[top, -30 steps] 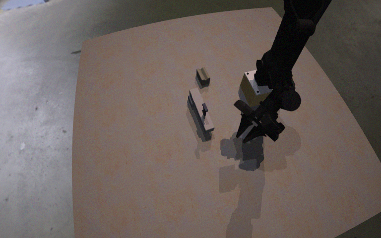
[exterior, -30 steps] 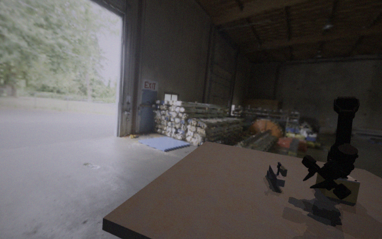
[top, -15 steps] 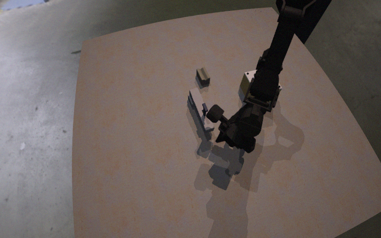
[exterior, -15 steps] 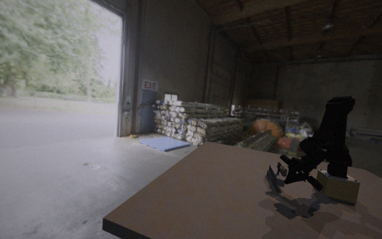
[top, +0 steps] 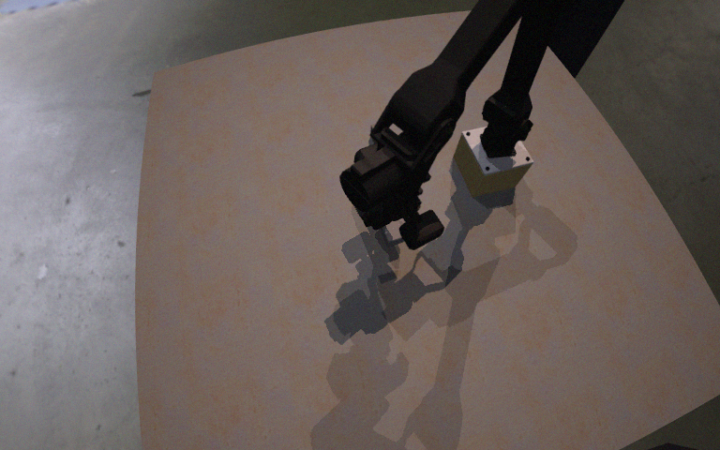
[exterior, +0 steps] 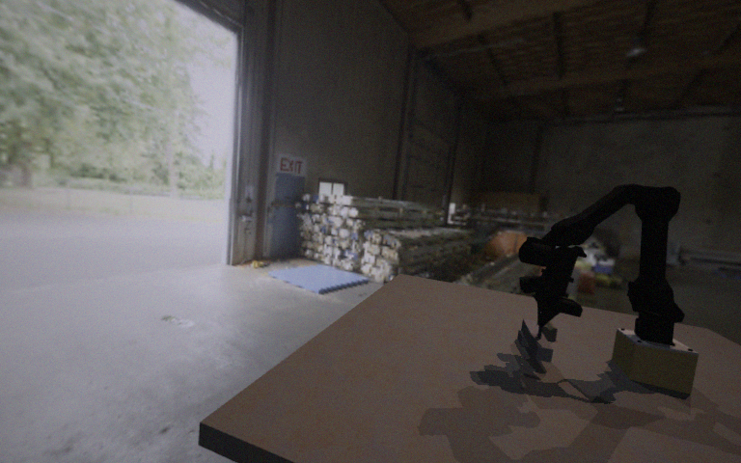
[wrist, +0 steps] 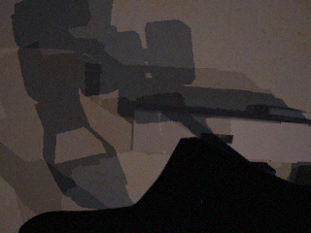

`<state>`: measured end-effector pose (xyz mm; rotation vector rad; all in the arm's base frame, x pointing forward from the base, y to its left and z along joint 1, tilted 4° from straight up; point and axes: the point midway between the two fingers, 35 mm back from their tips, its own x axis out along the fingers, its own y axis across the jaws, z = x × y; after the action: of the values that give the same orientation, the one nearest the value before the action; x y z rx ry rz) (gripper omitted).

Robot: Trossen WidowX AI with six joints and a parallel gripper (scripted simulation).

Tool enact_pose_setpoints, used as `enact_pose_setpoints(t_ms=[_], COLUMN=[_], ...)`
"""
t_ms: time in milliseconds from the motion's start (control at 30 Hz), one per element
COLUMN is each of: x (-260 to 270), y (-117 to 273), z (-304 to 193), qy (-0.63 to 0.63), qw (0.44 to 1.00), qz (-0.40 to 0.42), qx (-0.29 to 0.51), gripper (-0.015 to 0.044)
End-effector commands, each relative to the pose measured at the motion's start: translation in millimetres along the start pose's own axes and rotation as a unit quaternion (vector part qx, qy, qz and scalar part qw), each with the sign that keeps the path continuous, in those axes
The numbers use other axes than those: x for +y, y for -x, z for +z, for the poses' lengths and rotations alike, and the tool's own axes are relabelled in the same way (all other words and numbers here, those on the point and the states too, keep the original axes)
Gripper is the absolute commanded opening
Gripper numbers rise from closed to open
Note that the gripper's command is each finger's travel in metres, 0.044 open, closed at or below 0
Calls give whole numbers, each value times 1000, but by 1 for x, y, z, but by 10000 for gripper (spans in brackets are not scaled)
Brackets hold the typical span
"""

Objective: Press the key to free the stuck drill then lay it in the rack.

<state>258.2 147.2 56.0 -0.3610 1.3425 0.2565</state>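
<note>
Your black parallel-jaw pincer (wrist: 210, 220) is sitting at the lower centre of the wrist view, its two fingers pressed together into one dark wedge and gripping nothing. It is pointing downward, a shut tip fit for pushing.

Just above that tip, a long, thin, dark grey bar (wrist: 208, 107) is lying across the middle of the wrist picture. It is running left to right and narrowing to a point at the right. I judge this to be the stuck drill in its holder, but the picture is too dim for me to be sure. The key cannot be picked out in any view.

From the side, the pincer (exterior: 548, 326) is hanging just over a small grey angular fixture (exterior: 531, 340) on the tan board table (exterior: 355, 376), to the left of the arm's yellow block base (exterior: 652, 363). From overhead, the arm's black wrist body (top: 395, 174) is covering most of the fixture.

The coming press is turning on this: the fixture is lying directly beneath and slightly ahead of the tip, its long axis crossing the fingers' line.
</note>
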Motion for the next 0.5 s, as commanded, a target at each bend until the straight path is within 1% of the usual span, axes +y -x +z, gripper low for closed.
enact_pose_setpoints(t_ms=[0,200,467], x=[-28,-28,-27], y=[29,29,19], z=[-5,-5,-10], qy=[-87,-87,-86], qw=[994,994,994], qz=[20,20,20], qx=[64,64,63], gripper=[0,0,0])
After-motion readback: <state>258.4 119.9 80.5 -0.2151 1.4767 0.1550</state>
